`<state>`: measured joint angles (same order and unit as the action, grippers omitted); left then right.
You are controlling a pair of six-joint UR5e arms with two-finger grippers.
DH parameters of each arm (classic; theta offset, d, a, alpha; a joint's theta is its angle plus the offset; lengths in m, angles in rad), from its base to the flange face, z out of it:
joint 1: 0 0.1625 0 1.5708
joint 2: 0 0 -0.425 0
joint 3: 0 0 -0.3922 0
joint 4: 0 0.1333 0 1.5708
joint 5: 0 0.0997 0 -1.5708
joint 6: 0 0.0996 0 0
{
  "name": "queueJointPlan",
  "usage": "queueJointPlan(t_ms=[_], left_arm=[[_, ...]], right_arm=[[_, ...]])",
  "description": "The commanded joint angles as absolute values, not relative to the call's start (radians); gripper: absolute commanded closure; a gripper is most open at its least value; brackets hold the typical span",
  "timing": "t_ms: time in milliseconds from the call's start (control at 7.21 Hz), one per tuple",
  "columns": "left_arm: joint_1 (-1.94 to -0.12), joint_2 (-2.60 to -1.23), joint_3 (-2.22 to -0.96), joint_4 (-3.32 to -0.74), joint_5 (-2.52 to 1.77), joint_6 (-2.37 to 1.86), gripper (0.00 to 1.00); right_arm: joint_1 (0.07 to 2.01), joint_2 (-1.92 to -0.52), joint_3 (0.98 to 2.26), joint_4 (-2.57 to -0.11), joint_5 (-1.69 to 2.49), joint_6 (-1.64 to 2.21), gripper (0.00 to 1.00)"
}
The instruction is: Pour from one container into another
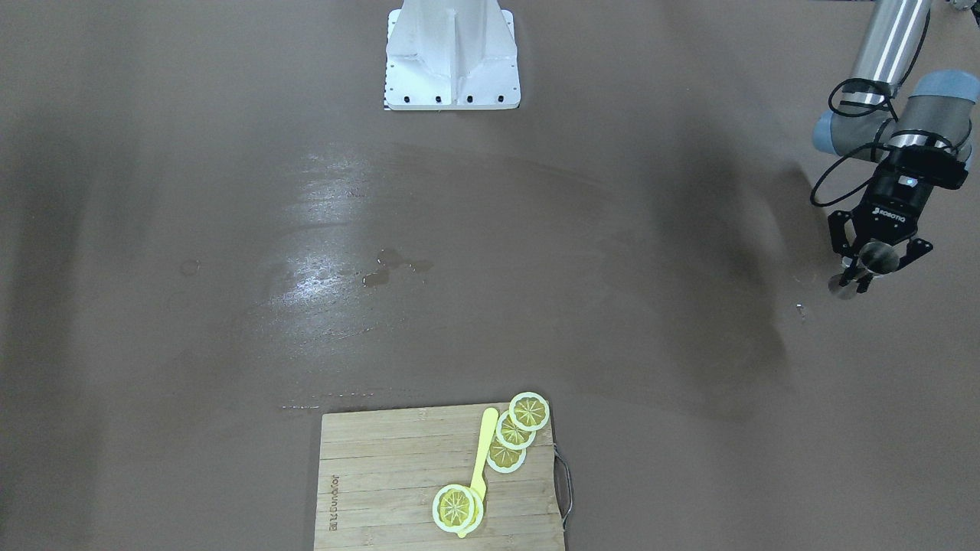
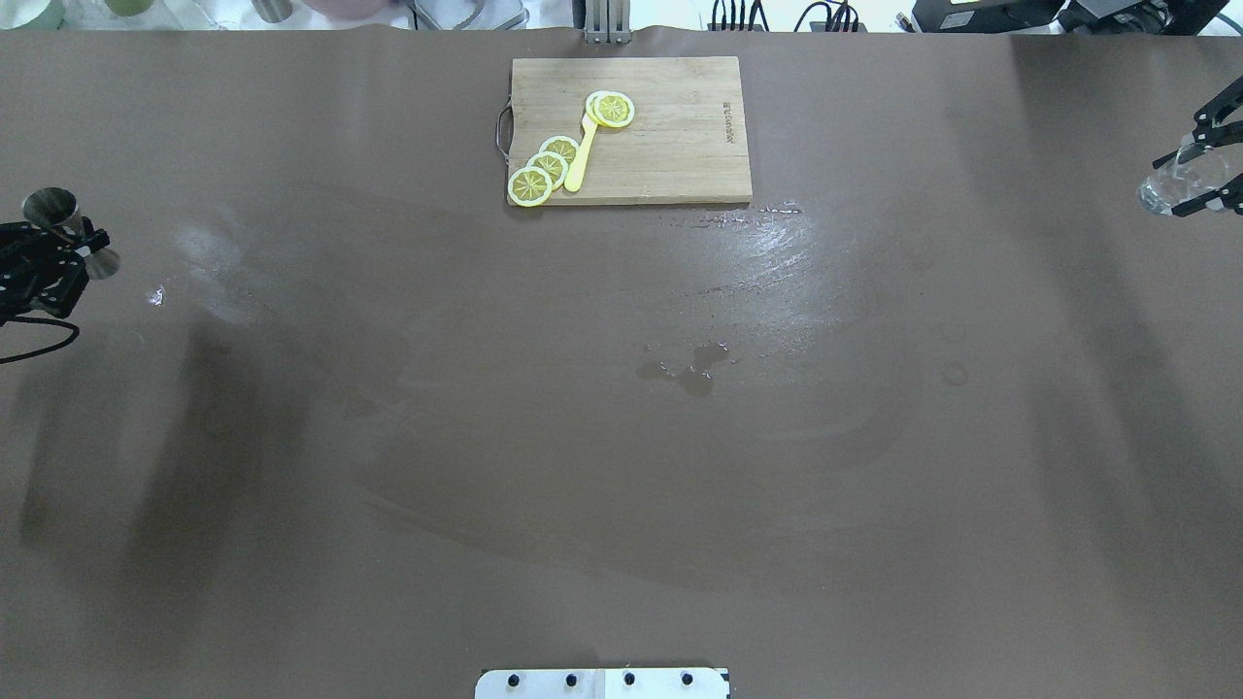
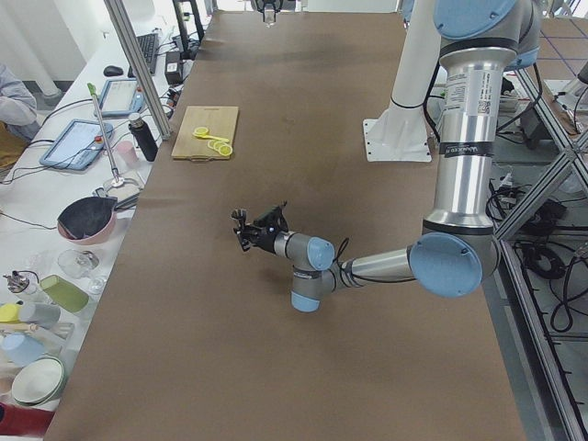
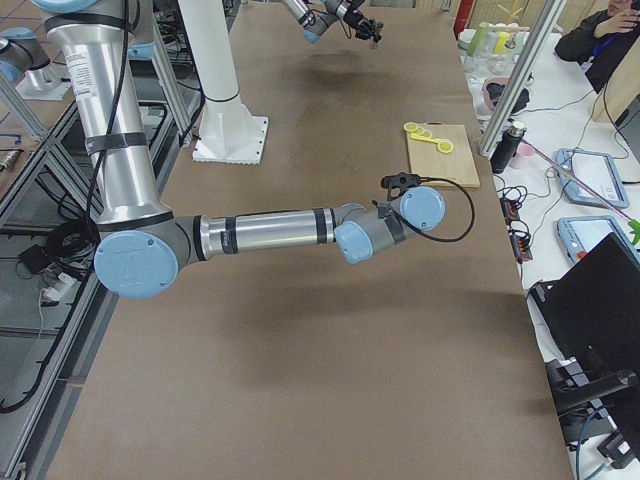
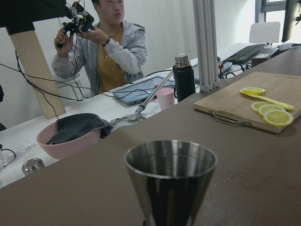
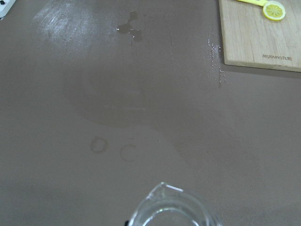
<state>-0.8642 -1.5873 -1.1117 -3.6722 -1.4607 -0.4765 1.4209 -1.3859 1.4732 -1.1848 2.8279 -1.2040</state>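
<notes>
Brown counter (image 2: 621,544) wide, small wet patch (image 2: 691,369) near middle. We see left gripper (image 2: 70,243) at far left end, jaws closed on waist of small silver-grey metal hourglass-shaped jigger (image 5: 170,181), mouth up in wrist view. Right gripper (image 2: 1183,183) at opposite end, jaws clamped around small clear short drinking glass (image 6: 173,212); content we cannot tell. Glass lies well apart from jigger, straight across counter length. We judge both arms must meet toward middle, glass rim above jigger mouth, before any tilt.
</notes>
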Motion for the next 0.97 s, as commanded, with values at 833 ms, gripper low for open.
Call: queueJointPlan(t_ms=[833], left_arm=[[-0.755,-1.583,-1.153,-3.398,-0.964,-0.69,1.0]], right_arm=[[1.344,-1.217,1.178,-1.014,2.815,-0.999,1.0]])
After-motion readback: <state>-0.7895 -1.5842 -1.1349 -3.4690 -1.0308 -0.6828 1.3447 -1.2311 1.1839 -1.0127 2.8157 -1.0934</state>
